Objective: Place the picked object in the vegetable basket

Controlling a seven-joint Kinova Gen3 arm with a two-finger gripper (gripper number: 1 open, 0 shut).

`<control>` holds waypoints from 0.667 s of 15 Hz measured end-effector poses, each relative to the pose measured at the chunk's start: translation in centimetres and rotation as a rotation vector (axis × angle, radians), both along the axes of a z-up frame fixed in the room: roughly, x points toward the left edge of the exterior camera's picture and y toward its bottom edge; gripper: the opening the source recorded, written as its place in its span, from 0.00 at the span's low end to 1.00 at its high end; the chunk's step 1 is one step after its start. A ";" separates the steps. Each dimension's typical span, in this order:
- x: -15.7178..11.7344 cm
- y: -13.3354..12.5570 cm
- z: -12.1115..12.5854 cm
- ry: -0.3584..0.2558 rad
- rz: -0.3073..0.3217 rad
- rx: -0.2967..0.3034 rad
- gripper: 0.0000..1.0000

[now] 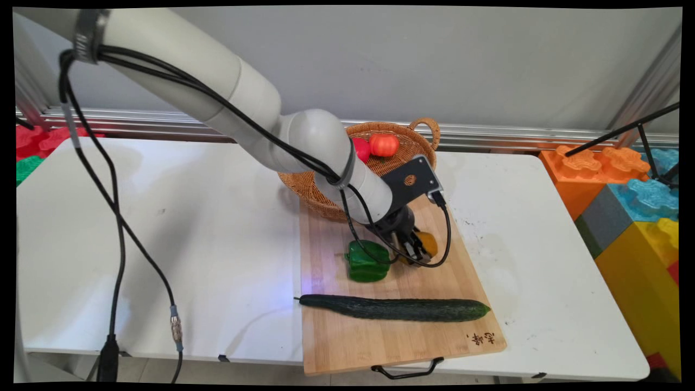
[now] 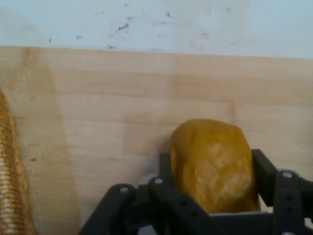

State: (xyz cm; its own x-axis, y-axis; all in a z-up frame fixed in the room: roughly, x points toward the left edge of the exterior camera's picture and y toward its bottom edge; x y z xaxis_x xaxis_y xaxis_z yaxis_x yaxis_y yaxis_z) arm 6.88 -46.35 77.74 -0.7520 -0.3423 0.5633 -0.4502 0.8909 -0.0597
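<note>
Fingers of the gripper (image 1: pixel 417 248) clasp a yellow-orange pepper (image 2: pixel 212 164) low over the cutting board (image 1: pixel 380 336) on the desk (image 1: pixel 163 244), just beside a green pepper (image 1: pixel 366 262); the basket (image 1: pixel 404 149) sits behind, a cucumber (image 1: pixel 396 308) nearer the camera.

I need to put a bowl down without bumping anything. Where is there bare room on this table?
The white table is bare left of the cutting board, and right of it. The board's front strip below the cucumber is free too. It is crowded mid-board, where the end effector grips the yellow pepper beside the green pepper, near the basket.
</note>
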 end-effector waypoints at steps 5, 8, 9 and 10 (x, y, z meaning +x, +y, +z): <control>1.7 -0.5 5.0 0.059 -0.007 -0.020 0.00; 3.4 -2.6 8.2 0.077 0.018 -0.067 0.00; 4.0 -3.6 9.2 0.079 0.031 -0.087 0.00; 4.7 -4.8 10.0 0.080 0.049 -0.109 0.00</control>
State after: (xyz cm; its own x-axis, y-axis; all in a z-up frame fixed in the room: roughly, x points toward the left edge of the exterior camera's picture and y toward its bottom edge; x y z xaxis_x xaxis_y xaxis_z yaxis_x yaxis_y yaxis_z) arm 11.62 -51.12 87.76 -0.6874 -0.3105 0.6566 -0.4998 0.8581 -0.1175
